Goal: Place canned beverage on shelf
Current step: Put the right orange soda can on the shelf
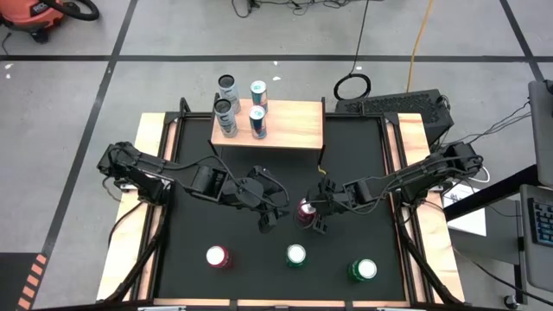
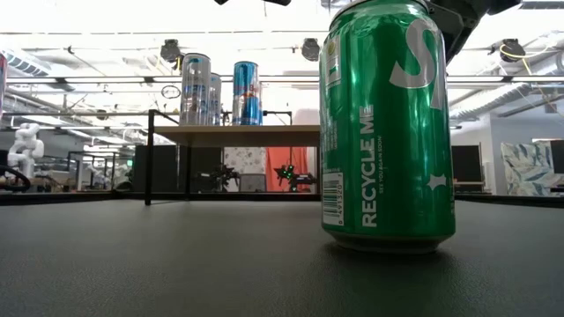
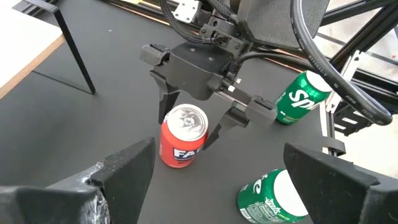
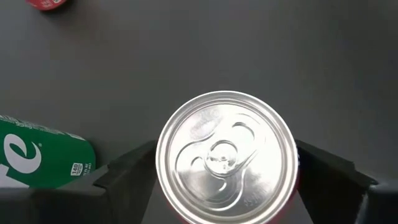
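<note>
A red can stands upright on the black table top near its middle; it also shows in the left wrist view and the right wrist view. My right gripper is open and points down over it, one finger on each side of the can; I see no touch. My left gripper is open and empty, just left of the can. The shelf, a light-wood board on black legs, stands at the far edge with several slim cans on its left half.
Three cans stand upright near the table's front edge: a red one, a green one and a second green one. The shelf's right half is bare wood. Wooden rails run along the table's left and right sides.
</note>
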Controlling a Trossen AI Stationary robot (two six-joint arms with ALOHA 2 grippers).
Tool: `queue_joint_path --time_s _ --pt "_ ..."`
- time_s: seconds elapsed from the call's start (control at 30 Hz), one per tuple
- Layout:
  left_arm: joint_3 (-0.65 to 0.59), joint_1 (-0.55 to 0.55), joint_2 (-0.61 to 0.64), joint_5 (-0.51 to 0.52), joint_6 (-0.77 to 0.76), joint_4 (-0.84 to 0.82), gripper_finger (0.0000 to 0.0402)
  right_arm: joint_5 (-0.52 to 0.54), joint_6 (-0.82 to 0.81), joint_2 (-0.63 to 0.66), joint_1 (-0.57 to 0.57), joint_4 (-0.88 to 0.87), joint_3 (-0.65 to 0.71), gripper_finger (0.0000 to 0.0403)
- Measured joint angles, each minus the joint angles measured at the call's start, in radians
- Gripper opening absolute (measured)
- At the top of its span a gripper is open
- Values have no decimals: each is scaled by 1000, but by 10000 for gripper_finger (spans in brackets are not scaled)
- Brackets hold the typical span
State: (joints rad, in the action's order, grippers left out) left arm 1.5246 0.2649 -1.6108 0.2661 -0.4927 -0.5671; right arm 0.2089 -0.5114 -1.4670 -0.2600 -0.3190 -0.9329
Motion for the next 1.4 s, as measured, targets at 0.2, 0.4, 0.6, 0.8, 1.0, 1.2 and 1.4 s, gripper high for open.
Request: queue_joint_path --time_s 0.2,0.4,0.6,0.8,1.0,1.2,1.4 --pt "0 0 0 0 0 0 358 0 3 0 0 0 0 310" --pt "0 0 0 0 0 0 358 0 10 0 0 0 0 307" --pt "0 0 0 0 0 0 358 -1 28 0 -1 0 0 307" --pt "0 0 0 0 1 0 358 -1 42 0 -1 1 0 306" --pt "0 0 0 0 1 0 358 -2 52 1 -1 1 0 306" --pt "0 0 0 0 1 0 358 -4 52 1 -1 1 0 306" --pt "0 0 0 0 1 0 358 -4 37 1 -1 1 0 306"
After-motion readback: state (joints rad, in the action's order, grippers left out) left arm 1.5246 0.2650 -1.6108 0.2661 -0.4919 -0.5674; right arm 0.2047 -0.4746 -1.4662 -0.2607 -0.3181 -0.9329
